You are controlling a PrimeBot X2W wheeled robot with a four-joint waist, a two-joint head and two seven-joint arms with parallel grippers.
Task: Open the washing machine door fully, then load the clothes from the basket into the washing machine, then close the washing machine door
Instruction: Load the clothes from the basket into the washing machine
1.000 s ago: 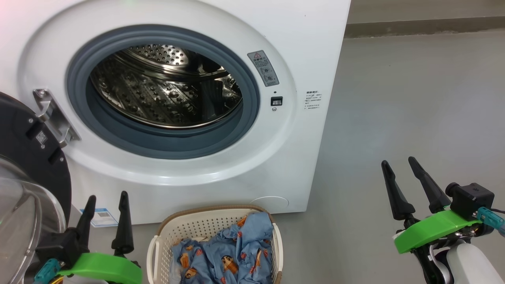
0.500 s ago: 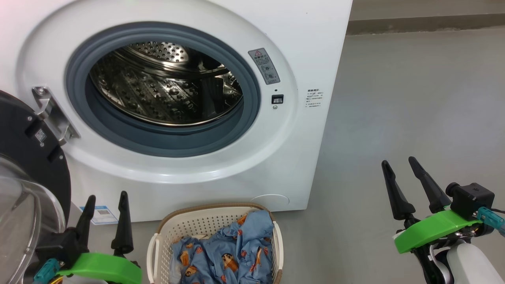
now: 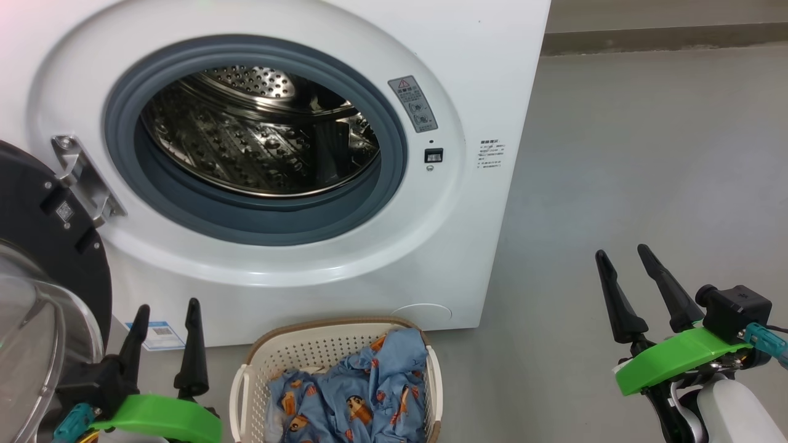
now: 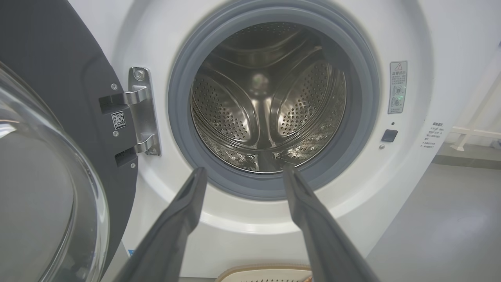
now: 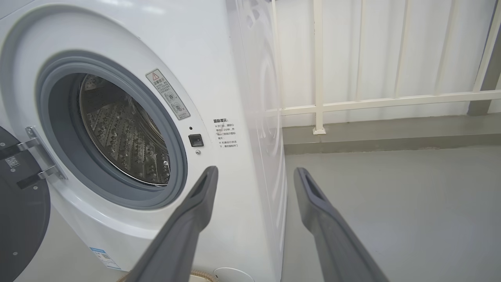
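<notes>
Nudged a little by the head camera over the last second, washing machine (image 3: 480, 74) and basket (image 3: 289, 357) sliding slightly in frame yet keeping their places on the floor (image 3: 646, 154); no change in either gripper's pose. Swung wide on its hinge (image 3: 80, 178) at the left, washing machine door (image 3: 37, 209), black rim and domed glass well clear of the opening. Bare steel drum (image 3: 258, 135) behind the grey rubber ring (image 3: 246, 224), nothing loaded so far. Just before the washer's front, on the floor, the basket partly filled with clothes (image 3: 357, 400): crumpled light-blue fabric printed with small orange figures, heaped toward the right wall, perforated plastic bare at upper left. Empty and spread wide, left gripper (image 3: 168, 306) hovering just left of the basket; equally wide and empty, right gripper (image 3: 622, 251) well off to the right above bare floor. Judged light, limp and apt to trail or snag: best pinched at a raised fold near the top of the heap, deep enough to gather several layers, then lifted high over the brown rim (image 3: 332, 323). Light basket too, likely to slide or tip on a snag.
</notes>
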